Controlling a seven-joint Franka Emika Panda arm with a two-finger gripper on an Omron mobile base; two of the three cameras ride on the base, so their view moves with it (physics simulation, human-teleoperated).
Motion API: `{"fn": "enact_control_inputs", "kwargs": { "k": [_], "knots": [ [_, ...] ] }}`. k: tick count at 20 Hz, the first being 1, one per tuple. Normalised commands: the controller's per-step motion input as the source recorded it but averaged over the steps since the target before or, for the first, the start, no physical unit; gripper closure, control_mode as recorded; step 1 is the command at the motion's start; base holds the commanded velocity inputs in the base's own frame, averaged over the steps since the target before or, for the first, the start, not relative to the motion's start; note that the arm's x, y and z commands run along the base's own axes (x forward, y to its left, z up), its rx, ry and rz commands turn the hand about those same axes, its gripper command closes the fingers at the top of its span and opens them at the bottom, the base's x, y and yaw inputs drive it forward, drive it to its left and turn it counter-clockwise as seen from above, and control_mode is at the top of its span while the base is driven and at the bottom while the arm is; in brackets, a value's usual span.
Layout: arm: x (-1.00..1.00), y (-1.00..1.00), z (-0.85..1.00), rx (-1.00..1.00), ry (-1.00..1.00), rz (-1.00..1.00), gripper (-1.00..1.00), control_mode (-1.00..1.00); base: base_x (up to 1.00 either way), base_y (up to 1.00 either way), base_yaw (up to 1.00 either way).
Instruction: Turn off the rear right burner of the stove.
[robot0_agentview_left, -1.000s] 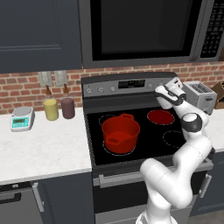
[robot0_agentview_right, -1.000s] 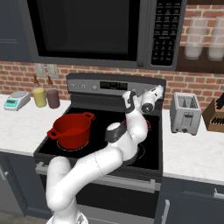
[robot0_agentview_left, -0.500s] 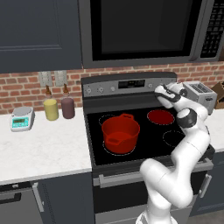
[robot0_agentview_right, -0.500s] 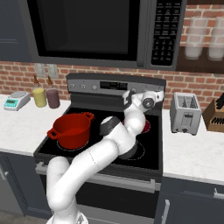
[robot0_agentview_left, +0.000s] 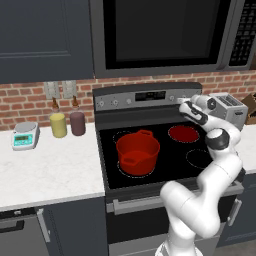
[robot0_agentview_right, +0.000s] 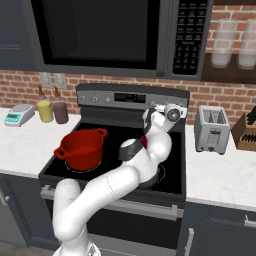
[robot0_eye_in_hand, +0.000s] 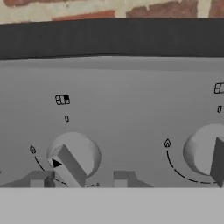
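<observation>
Brick-backed stove (robot0_agentview_left: 150, 165) panel has been closed in on over the last second, jaws (robot0_eye_in_hand: 81, 178) spread astride the tilted knob (robot0_eye_in_hand: 73, 158), rear right burner (robot0_agentview_left: 183, 133) seen glowing red, so the turn-off is judged imminent.

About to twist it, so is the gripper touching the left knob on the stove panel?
Cannot tell. In the hand view the fingertips flank the left knob, but their overlap hides any contact or gap.
</observation>
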Motion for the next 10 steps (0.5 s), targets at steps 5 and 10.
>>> {"fn": "enact_control_inputs", "kwargs": {
  "k": [5, 10],
  "knots": [
    [0.16, -0.17, 0.94, 0.39, -0.09, -0.06, 1.0, -1.0, 0.0, 0.0, 0.0],
    [0.01, -0.23, 0.75, 0.49, -0.2, -0.09, 1.0, -1.0, 0.0, 0.0, 0.0]
  ]
}}
